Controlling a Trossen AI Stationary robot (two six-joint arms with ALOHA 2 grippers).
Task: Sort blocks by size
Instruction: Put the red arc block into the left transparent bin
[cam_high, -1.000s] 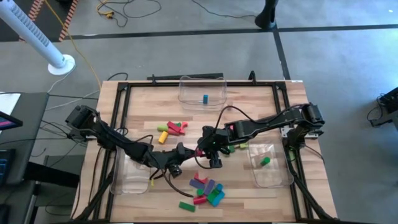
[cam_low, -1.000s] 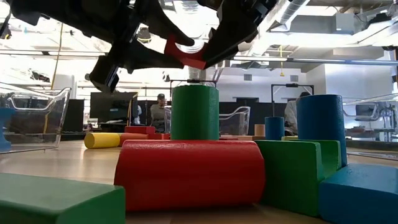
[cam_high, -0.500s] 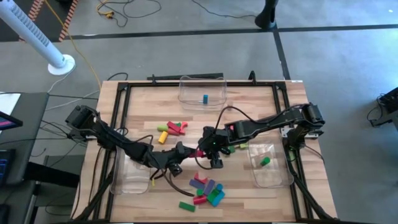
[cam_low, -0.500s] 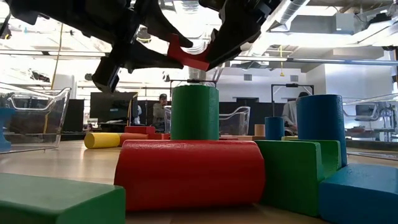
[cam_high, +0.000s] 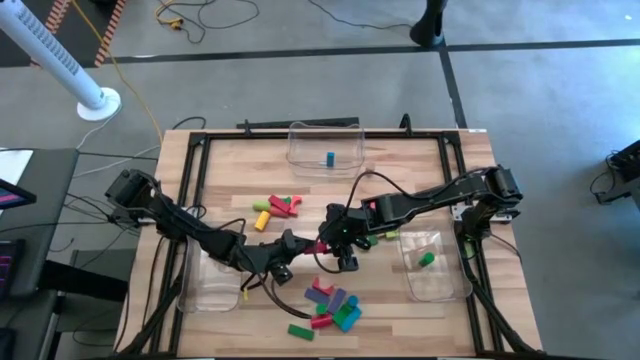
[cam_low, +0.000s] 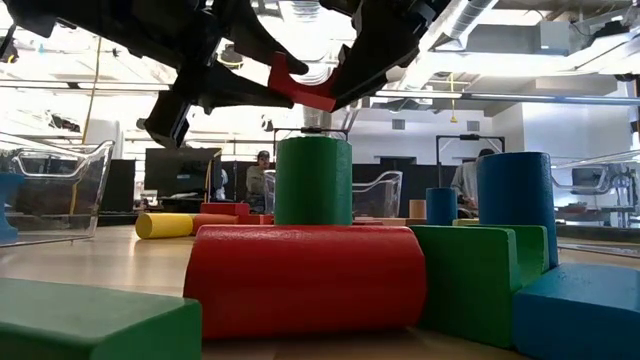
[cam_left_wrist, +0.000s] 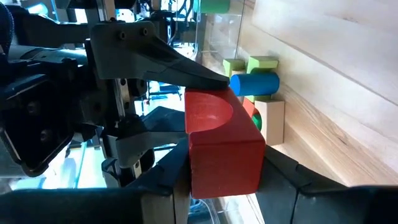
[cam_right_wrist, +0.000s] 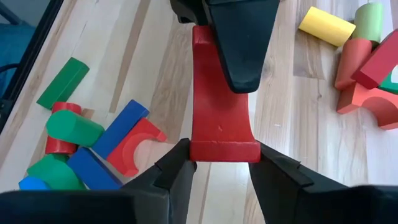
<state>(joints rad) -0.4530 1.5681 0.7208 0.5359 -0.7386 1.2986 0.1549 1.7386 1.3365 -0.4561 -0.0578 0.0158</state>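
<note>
A red arch block (cam_low: 300, 85) hangs in mid-air over the middle of the table, and both grippers are on it. My left gripper (cam_high: 300, 248) reaches it from the table's left, my right gripper (cam_high: 327, 243) from the right. The left wrist view shows the block (cam_left_wrist: 221, 146) between my left fingers. In the right wrist view it (cam_right_wrist: 221, 106) runs away from my right fingers. Other blocks lie loose on the table: a cluster near the front (cam_high: 330, 305), a cluster left of centre (cam_high: 278, 207), and a few green ones (cam_high: 378, 237). My left gripper pinches one end of the arch block (cam_left_wrist: 217, 174) between its two fingers, coming nearly level from the table's left. The block is lifted clear of the table. My right gripper pinches the opposite end (cam_right_wrist: 224, 148) between its two fingers, slanting down from the table's right. The block runs lengthwise away from the fingers toward the other gripper.
Three clear bins stand on the table: one at the far edge (cam_high: 325, 132) with a blue block, one at the right (cam_high: 445, 290) with a green block, one at the near left (cam_high: 205, 290). A black frame (cam_high: 200, 150) borders the tabletop.
</note>
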